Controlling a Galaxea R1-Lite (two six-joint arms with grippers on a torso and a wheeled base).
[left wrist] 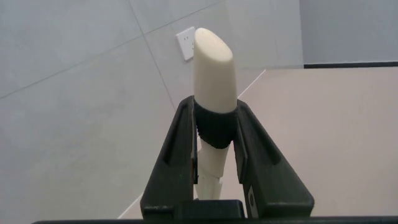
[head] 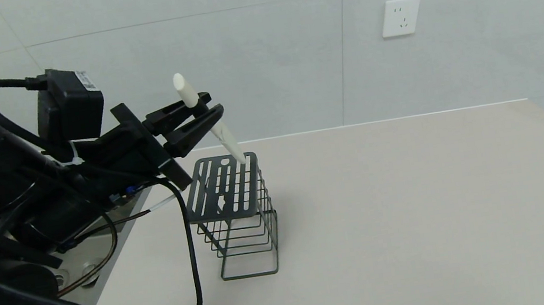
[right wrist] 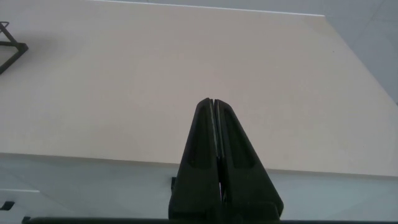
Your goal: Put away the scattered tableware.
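My left gripper (head: 202, 110) is shut on a cream-white utensil (head: 208, 121) with a black band, held slanted above the black wire cutlery rack (head: 232, 215). The utensil's lower tip is above the far right of the rack's slotted top plate. In the left wrist view the utensil handle (left wrist: 213, 59) sticks up between the black fingers (left wrist: 181, 146). My right gripper (right wrist: 214, 109) is shut with nothing in it, held beyond the near edge of the beige counter (right wrist: 186, 68).
The rack stands at the left of the beige counter (head: 392, 210). A steel sink (head: 80, 264) lies to its left, partly behind my left arm. A tiled wall with a white socket (head: 401, 17) rises behind. A corner of the rack (right wrist: 9, 46) shows in the right wrist view.
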